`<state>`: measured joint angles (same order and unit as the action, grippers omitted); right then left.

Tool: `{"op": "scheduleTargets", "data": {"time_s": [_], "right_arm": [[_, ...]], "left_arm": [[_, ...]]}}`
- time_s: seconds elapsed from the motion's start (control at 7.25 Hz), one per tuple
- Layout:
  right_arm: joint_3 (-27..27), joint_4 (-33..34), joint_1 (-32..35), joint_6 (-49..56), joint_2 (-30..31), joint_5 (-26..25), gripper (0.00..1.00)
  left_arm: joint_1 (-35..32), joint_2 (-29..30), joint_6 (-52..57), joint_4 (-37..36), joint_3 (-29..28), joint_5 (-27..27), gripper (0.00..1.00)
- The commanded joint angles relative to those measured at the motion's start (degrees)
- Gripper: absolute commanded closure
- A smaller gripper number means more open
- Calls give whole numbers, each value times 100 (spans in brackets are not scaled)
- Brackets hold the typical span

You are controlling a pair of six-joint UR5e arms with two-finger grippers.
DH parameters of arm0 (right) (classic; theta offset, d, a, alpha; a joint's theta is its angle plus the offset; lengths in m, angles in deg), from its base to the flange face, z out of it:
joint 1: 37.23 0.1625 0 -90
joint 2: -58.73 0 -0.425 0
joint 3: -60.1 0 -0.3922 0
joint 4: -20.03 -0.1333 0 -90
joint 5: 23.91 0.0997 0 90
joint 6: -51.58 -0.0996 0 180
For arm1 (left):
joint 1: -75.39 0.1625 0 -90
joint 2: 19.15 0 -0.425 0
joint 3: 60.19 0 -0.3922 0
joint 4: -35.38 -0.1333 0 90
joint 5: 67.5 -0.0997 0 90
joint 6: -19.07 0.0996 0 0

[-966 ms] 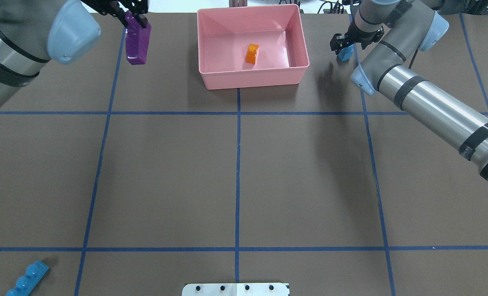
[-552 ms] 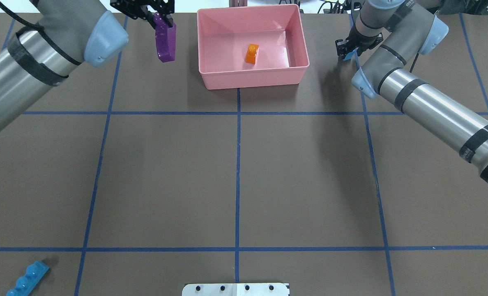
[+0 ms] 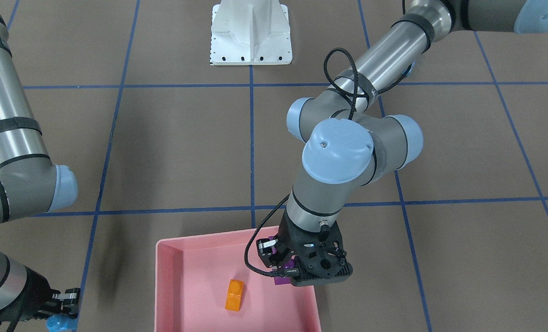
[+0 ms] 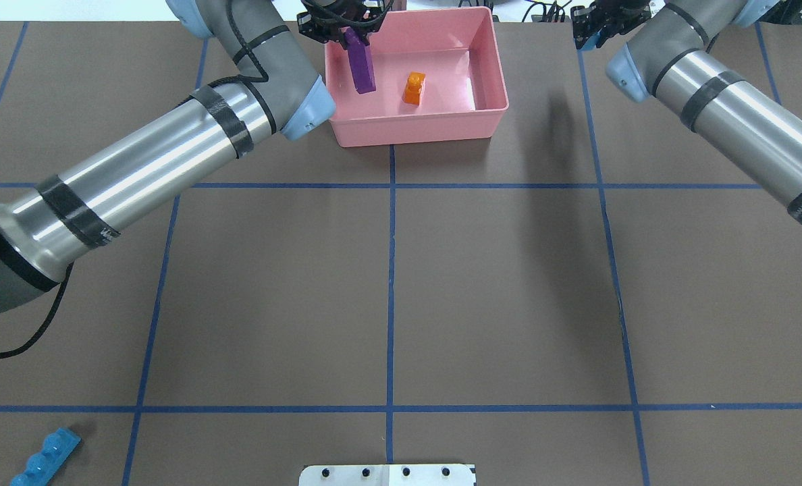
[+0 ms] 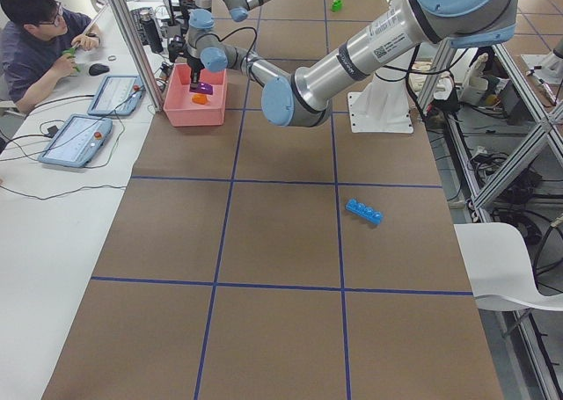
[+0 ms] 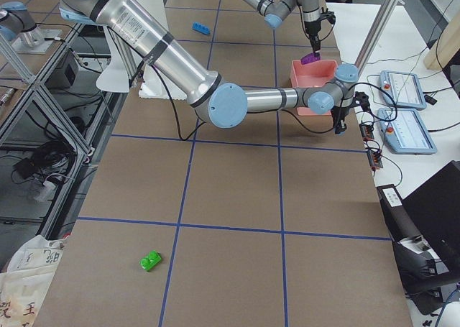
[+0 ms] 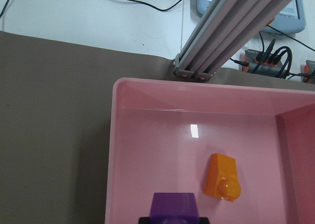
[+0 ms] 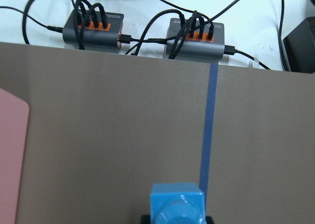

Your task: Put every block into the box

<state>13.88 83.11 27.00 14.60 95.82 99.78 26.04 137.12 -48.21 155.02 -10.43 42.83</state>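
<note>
**Two bricks gripped, one boxed, two loose**

In the overhead view I find the left gripper (image 4: 351,32) clamped on the purple brick (image 4: 361,67). The brick hangs end-down just inside the left wall of the pink box (image 4: 414,132), at top centre. The orange brick (image 4: 413,88) lies on the box floor near the middle, apart from the purple one, with bare floor to its right.

The right gripper (image 4: 591,32), at top right, is closed on the small blue brick (image 8: 177,204), outside the box, with open table between them.

The long blue brick (image 4: 44,457) sits in the lower left corner, near the table edge. The green brick (image 6: 150,260) lies alone, lower left in the right-side view.
</note>
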Motion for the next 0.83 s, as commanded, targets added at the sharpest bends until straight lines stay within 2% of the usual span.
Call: {"op": "scheduleTargets", "data": {"time_s": [0.0,0.14,0.28,0.41,0.55,0.69], "right_arm": [[-387,1257,38,-90,-639,383,100],[-387,1260,-41,-360,-754,462,100],[-352,1243,-233,-728,-921,437,100],[-326,1208,-392,-793,-1036,298,100],[-291,1059,-672,-889,-1115,-148,100],[23,353,-918,-1204,-1203,-578,100]], "left_arm": [[180,62,-320,192,-142,-178,3],[154,62,-486,174,-29,-152,0],[32,36,-505,-8,268,240,0],[-204,1,-444,-506,558,844,0],[-424,-434,-252,-755,1153,1146,0],[-513,-1048,-94,-905,1811,1184,0]]}}
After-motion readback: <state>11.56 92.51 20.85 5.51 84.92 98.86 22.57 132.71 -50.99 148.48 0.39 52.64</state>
